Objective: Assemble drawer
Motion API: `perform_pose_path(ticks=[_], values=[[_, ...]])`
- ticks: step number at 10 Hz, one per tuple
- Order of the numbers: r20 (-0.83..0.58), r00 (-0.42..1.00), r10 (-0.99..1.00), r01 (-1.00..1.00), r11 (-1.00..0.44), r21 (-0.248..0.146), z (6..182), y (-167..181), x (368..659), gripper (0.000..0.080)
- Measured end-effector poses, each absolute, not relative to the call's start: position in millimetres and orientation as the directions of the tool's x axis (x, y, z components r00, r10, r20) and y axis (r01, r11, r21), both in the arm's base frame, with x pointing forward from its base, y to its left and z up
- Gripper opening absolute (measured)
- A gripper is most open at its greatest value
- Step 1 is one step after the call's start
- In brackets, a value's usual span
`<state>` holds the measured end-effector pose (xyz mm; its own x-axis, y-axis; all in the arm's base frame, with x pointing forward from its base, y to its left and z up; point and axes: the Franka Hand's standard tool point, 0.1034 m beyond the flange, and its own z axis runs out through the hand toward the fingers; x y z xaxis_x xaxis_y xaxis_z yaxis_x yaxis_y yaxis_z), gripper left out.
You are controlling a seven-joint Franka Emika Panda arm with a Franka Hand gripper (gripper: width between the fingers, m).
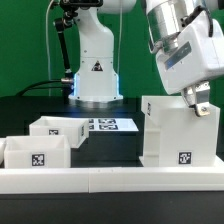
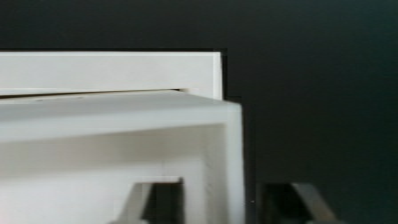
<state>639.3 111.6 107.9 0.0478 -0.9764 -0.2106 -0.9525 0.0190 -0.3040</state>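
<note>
The drawer's large white shell [image 1: 178,130] stands upright at the exterior view's right, with a tag low on its front. My gripper [image 1: 200,103] is at the shell's top right edge. In the wrist view the gripper [image 2: 224,202] straddles a thin wall of the shell [image 2: 107,130]. One finger [image 2: 157,200] is on each side, and their dark inner faces stand clear of the wall. Two small open-top trays sit at the left: one further back [image 1: 55,127] and one nearer with a tag [image 1: 35,153].
The long low white border wall [image 1: 110,182] runs along the front. The marker board [image 1: 112,125] lies flat between the trays and the shell. The arm's white base [image 1: 97,70] stands behind it on the black table.
</note>
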Motion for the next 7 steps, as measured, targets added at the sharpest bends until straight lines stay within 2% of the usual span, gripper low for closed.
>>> perform_pose_path(ticks=[1, 2, 3, 4, 6, 7], values=[[-0.209, 0.053, -0.976, -0.952, 0.014, -0.305, 107.9, 111.6, 639.3, 0.0372], [-0.178, 0.152, -0.972, -0.941, -0.087, -0.327, 111.7, 108.7, 638.5, 0.0372], [-0.149, 0.233, -0.961, -0.922, -0.17, -0.349, 119.1, 103.9, 636.8, 0.0552], [-0.12, 0.306, -0.945, -0.899, -0.245, -0.364, 125.8, 100.7, 633.7, 0.0622], [-0.023, 0.498, -0.867, -0.799, -0.448, -0.403, 146.5, 80.3, 628.4, 0.0645], [0.004, 0.535, -0.845, -0.77, -0.489, -0.41, 153.3, 72.0, 626.2, 0.0645]])
